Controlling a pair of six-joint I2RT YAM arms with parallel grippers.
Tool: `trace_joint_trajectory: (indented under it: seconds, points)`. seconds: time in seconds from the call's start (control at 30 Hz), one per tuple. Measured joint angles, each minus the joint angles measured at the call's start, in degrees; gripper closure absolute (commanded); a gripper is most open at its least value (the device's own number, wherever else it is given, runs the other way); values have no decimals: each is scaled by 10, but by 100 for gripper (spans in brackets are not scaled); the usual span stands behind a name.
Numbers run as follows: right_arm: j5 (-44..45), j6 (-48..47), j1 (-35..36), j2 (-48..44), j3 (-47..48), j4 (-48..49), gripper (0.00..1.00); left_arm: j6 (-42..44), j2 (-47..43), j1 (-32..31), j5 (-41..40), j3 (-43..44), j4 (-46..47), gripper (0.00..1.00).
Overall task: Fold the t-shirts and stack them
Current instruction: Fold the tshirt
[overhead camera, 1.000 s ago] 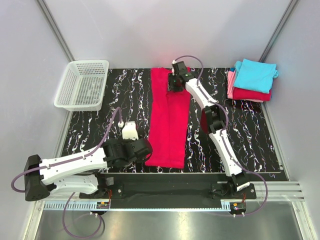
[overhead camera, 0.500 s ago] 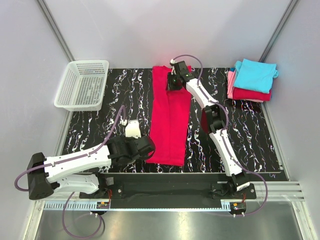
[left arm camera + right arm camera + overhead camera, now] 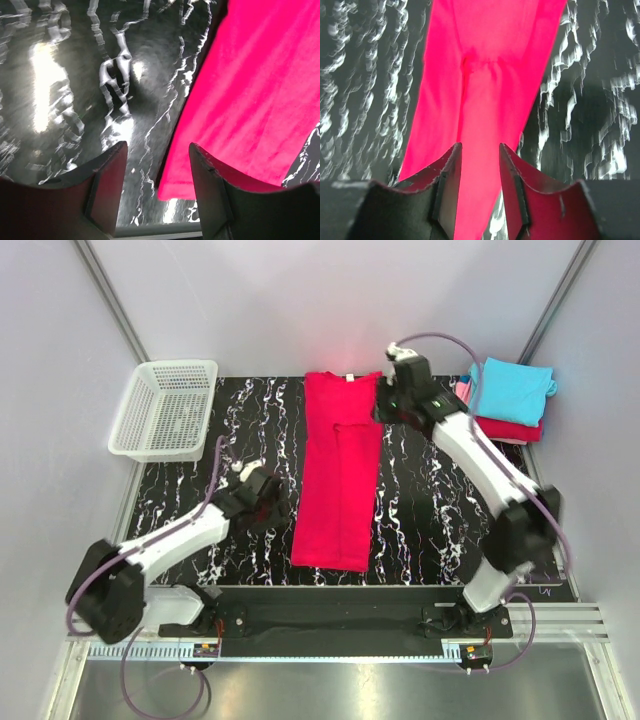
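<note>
The black table [image 3: 440, 510] has open strips either side of the red shirt [image 3: 338, 480], which lies lengthwise mid-table. My left pincer [image 3: 272, 506] gapes empty near the shirt's left edge. My right pincer [image 3: 388, 406] gapes beside its far right corner.

Matt cloth t-shirt [image 3: 338, 480], glossy table [image 3: 430, 510]

White arms [image 3: 475, 452], black joints, purple cables [image 3: 437, 337].

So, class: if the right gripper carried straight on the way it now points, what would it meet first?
Most likely the crimson-red t-shirt: in the wrist view its cloth lies straight ahead of the right gripper, whose jaws stand open, with nothing between. How far off it lies is unclear.
</note>
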Motion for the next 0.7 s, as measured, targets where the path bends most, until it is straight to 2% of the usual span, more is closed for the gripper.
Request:
trace_joint_trajectory:
  seconds: [0.1,0.17,0.33,0.5,0.7]
  points:
    - [5,26,16,-141,-148,22,57,31,47,6,47,11,33,43]
    - [10,45,39,-201,-239,32,58,45,55,8,76,11,52,43]
    - [8,100,86,-242,-416,23,60,65,55,36,146,5,109,43]
    - [4,162,104,-339,-517,13,60,65,54,71,195,-41,164,43]
    - [-28,240,128,-440,-592,54,62,67,45,73,217,-79,174,43]
